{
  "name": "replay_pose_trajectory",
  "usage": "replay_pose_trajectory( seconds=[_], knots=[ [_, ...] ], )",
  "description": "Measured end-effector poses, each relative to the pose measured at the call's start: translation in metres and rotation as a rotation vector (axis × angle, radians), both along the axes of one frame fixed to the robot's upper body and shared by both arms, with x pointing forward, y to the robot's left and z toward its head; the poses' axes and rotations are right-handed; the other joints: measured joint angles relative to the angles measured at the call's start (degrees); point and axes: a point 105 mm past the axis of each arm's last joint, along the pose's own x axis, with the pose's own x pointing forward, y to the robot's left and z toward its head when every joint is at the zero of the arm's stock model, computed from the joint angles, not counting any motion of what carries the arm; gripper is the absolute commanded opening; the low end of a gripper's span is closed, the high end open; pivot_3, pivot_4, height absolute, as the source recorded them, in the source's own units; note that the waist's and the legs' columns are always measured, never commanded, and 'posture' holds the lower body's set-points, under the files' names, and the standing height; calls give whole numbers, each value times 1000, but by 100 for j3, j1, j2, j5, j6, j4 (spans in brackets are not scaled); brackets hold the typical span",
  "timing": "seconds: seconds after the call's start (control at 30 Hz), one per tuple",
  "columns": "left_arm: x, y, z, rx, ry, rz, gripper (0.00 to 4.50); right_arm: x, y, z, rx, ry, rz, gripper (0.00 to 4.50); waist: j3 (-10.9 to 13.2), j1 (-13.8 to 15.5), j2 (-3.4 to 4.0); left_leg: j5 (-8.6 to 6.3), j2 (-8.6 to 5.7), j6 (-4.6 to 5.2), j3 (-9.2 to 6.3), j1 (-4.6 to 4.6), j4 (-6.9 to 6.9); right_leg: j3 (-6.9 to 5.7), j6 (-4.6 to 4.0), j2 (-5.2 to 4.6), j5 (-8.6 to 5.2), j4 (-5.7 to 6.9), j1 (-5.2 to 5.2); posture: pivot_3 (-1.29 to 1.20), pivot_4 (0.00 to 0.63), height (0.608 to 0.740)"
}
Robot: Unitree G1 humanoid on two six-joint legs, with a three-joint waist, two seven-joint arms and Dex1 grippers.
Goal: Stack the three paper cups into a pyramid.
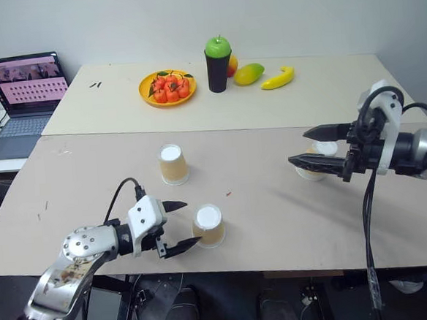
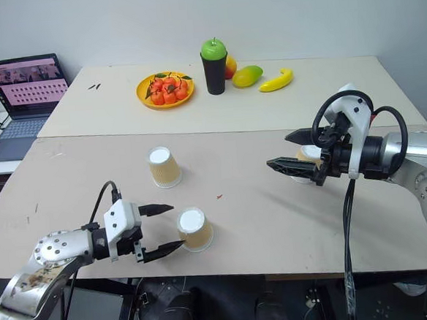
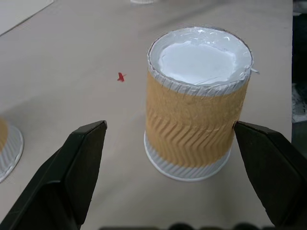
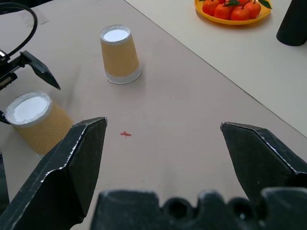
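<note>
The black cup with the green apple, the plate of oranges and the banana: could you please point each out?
black cup (image 1: 218,75): left eye view, its side wall.
plate of oranges (image 1: 147,86): left eye view, its yellow rim.
banana (image 1: 277,79): left eye view, its middle.

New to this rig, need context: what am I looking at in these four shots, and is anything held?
It is a humanoid robot with two arms, each ending in two black fingers. Two pictures come from its head camera looking down over the table; the other two come from cameras on each wrist, looking along the fingers.

On the beige table stand three small tan paper cups, upside down: one mid-table, one between the open fingers of the left gripper, one partly hidden behind the open right gripper. Nothing is held.

Further back: a yellow plate of oranges, a black cup with a green apple, a mango, a banana, a laptop.
</note>
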Motion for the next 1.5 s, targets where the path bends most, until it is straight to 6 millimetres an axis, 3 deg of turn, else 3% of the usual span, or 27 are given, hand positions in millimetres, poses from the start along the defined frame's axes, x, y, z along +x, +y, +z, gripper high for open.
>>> replay_pose_trajectory(
  seconds=[0.33,0.77,0.93,1.23,1.37,1.5],
  knots=[
    [11,-25,4,-39,8,-143,4500,-4,-3,7,-8,-8,-30,4461,0,-26,0,0,0,0,0,0,-1,1,4,0,-1,2,0,0,150,736],
    [27,-40,10,-63,-36,-187,4500,-10,-4,6,-15,-10,-56,4461,0,-19,0,0,-1,1,0,0,0,1,6,0,-2,3,1,0,150,736],
    [27,-45,11,-80,-41,-195,3178,-9,-6,6,-21,-11,-70,4500,0,-25,0,1,-1,1,0,0,0,1,6,0,-2,3,1,0,150,736],
    [34,-49,15,-91,-49,-177,3178,-8,-7,6,-21,-15,-79,4500,0,-18,0,1,-2,1,0,0,1,1,6,0,-2,4,1,0,150,736],
    [49,-59,30,-125,-88,-170,3178,-8,-7,6,-21,-16,-81,4500,0,4,-1,1,-3,2,-2,0,8,0,9,0,-1,5,5,0,150,736],
    [63,-81,63,-174,-171,-205,3178,-8,-5,6,-19,-18,-78,4500,1,-2,-2,2,-9,4,-4,-8,20,2,50,0,-19,-1,10,0,150,736]
  ],
)
